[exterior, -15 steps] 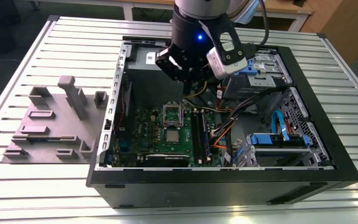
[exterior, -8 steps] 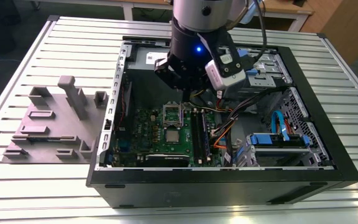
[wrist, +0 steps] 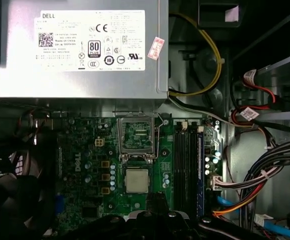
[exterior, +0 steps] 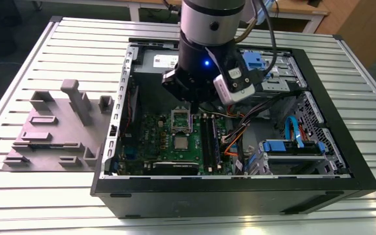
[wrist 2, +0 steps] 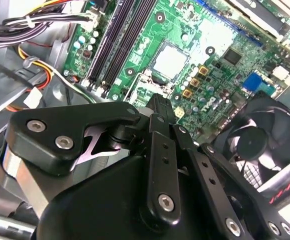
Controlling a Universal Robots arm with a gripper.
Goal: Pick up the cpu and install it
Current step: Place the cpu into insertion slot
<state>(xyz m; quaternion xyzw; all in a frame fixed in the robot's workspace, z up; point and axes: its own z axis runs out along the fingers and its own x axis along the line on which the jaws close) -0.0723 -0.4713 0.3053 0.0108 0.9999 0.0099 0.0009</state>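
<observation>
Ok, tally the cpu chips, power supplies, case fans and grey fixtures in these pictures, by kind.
cpu: 1
power supply: 1
case fan: 1
grey fixture: 1
Total: 4

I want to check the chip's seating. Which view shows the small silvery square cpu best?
The first wrist view: the small flat silvery-grey square cpu faces the camera squarely, unobstructed. The second wrist view shows it slanted; the exterior view, distant and tiny.
</observation>
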